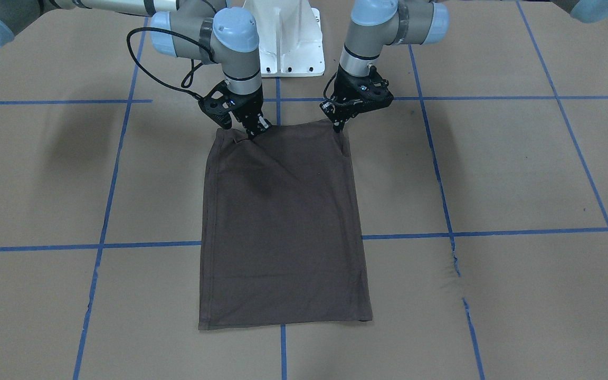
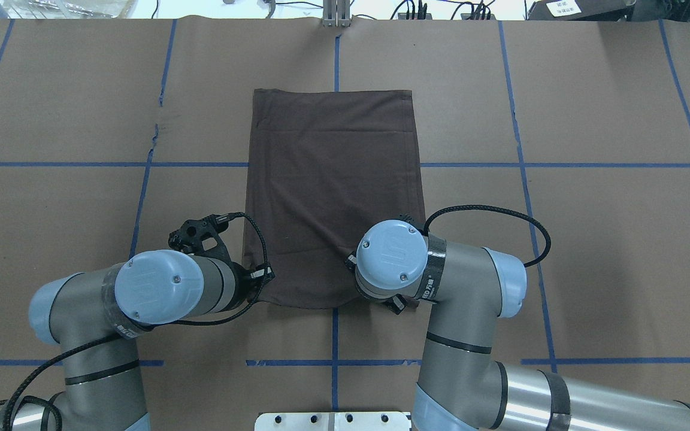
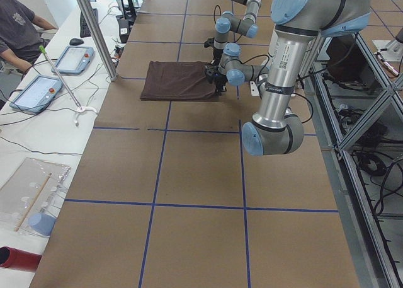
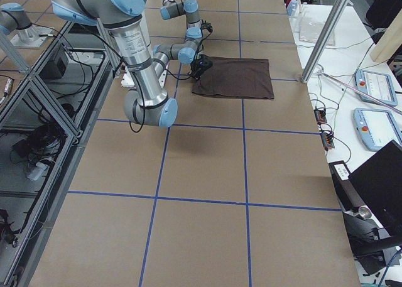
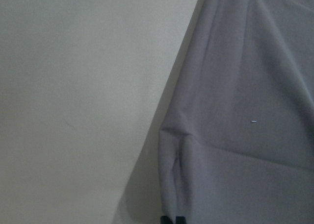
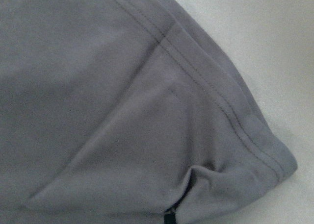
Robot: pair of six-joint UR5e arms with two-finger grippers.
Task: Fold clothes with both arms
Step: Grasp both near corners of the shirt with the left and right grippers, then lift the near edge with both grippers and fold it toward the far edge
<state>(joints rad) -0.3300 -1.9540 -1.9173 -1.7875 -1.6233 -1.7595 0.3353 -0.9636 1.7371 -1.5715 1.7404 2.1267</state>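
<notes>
1. The shirt (image 1: 283, 221), folded to a narrow rectangle, lay mid-frame on the bench (image 1: 520, 174).
2. The left hand (image 1: 341, 126) and right hand (image 1: 254, 131) each pinched one of its upper corners, and the cloth puckered at the tips.
3. The bites looked thin and could slip in a lift. Uneven pulls could skew the fold.

Blocked at the robot-side edge by left arm (image 2: 159, 287), right arm (image 2: 393, 254) and white pedestal (image 1: 288, 42) between. Open tabletop (image 2: 590, 239) beside the T-shirt (image 2: 333, 179) toward both table ends and far edge.
</notes>
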